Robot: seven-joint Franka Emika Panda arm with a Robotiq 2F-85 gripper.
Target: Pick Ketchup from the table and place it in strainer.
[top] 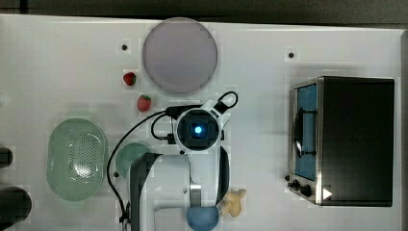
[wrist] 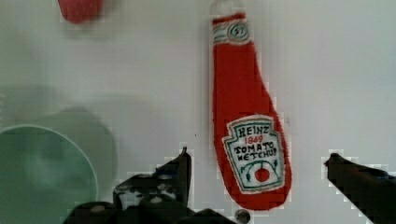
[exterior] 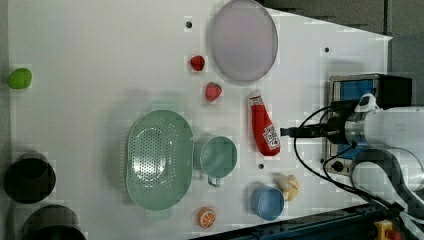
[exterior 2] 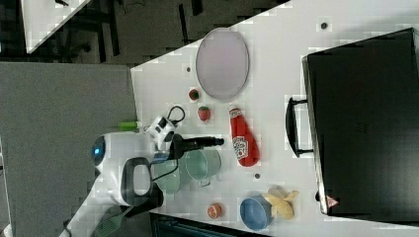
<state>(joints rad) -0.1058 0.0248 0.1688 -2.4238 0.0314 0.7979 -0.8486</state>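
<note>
Centrally on the white tabletop (exterior: 100, 60) lies the Ketchup (exterior: 263, 127), a soft-looking red bottle on its side, its white cap toward the round grey plate (exterior: 243, 40) at the far edge and its white-and-dark label facing up on the wider base. In the wrist view the gripper (wrist: 259, 163) hangs over the bottle's base with its dark fingers (wrist: 180, 170) spread wide apart, one to each side of the label, holding nothing. In the left view, the round teal-green cup (exterior: 218, 156) with a small handle stands just to the left view's left of the bottle, and beyond it, touching or nearly so, sits the strainer (exterior: 159, 160), a pale mint-green oval plastic basket with a perforated middle. Two red strawberries (exterior: 213, 91) with green tops lie to the left view's left of the bottle's cap and the plate. Toward the near edge rest a blue bowl (exterior: 268, 202), a peeled banana (exterior: 289, 185) beside it, and an orange half (exterior: 206, 217). A green lime (exterior: 19, 78) lies well apart near the left view's left edge. A dark toaster oven (top: 353, 140) stands at the top view's right edge.
</note>
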